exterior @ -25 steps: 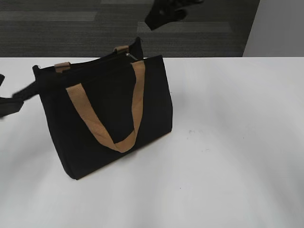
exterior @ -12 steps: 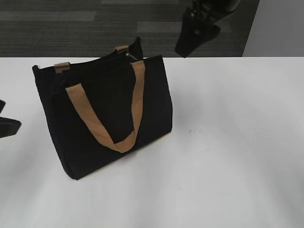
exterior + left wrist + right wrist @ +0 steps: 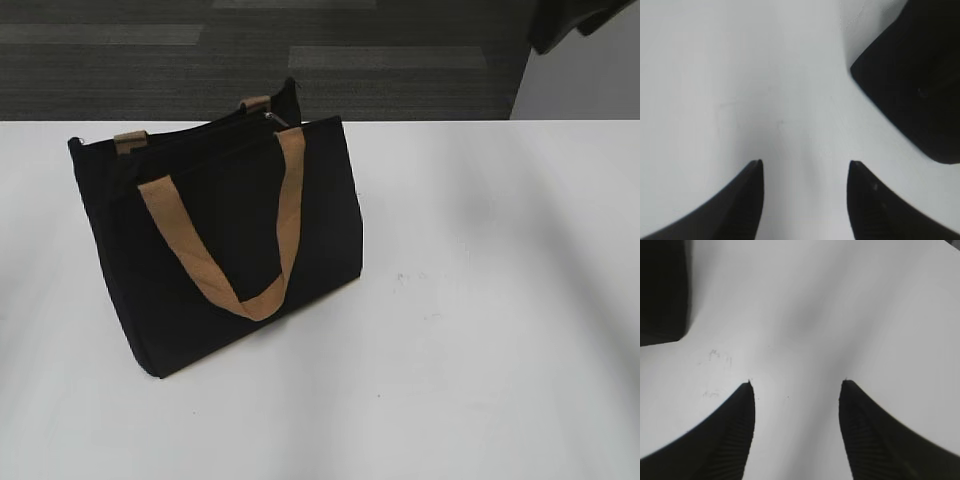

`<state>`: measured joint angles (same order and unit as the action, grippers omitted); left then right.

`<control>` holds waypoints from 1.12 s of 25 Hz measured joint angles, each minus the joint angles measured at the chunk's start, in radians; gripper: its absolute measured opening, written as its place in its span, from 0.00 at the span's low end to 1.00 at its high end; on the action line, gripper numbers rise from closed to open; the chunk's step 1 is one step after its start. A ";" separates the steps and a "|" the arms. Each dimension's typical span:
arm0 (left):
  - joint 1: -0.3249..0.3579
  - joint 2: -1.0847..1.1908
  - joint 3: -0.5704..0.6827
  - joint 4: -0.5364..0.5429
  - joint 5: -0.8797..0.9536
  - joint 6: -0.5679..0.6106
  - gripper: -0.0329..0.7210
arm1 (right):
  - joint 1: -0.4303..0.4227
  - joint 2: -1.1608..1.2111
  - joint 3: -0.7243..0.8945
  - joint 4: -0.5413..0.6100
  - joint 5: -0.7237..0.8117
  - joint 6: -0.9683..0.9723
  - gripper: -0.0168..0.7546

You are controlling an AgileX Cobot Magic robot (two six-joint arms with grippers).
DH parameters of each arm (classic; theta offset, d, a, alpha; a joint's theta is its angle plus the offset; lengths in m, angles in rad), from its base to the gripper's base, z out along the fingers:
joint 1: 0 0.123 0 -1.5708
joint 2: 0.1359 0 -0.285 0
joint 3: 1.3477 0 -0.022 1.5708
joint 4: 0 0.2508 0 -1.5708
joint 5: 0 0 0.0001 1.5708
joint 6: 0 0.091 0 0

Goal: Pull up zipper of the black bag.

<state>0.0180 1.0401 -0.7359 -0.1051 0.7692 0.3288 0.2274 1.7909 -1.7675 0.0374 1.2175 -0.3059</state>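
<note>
Two claws, and neither one has anything in it. The black bag stands upright on the white surface, left of centre in the exterior view, its near tan handle drooping in a loop down the front panel. Along the top edge runs the zipper, a thin dark line, and there's a small silvery pull glinting at the right-hand end near the far handle's tab. Whether the zipper is fully closed along its length, I cannot tell from here.

Over to the left wrist view: the left claw is spread wide, both dark fingertips apart with bare white surface between them, and a corner of the black bag sits up and to the right, apart from the tips. The right wrist view tells a similar story: the right claw is spread too, ribbed fingers hanging over the surface, gripping nothing, with the bag's black edge off in the top-left corner. In the exterior view only a dark piece of arm pokes in at the top right, well clear of the bag.
</note>
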 joint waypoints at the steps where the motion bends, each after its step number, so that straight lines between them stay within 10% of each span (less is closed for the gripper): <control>1: 0.000 0.000 -0.022 0.028 0.049 -0.042 0.57 | -0.021 -0.017 0.000 0.001 0.001 0.009 0.57; 9: 0.000 -0.056 -0.062 0.062 0.253 -0.126 0.57 | -0.094 -0.215 0.086 0.080 0.001 0.023 0.57; 28: 0.000 -0.750 0.141 -0.024 0.448 -0.127 0.57 | -0.095 -1.075 1.072 0.106 -0.119 0.066 0.57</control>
<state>0.0180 0.2905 -0.5946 -0.1295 1.2174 0.2023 0.1320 0.7155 -0.6952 0.1431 1.0985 -0.2401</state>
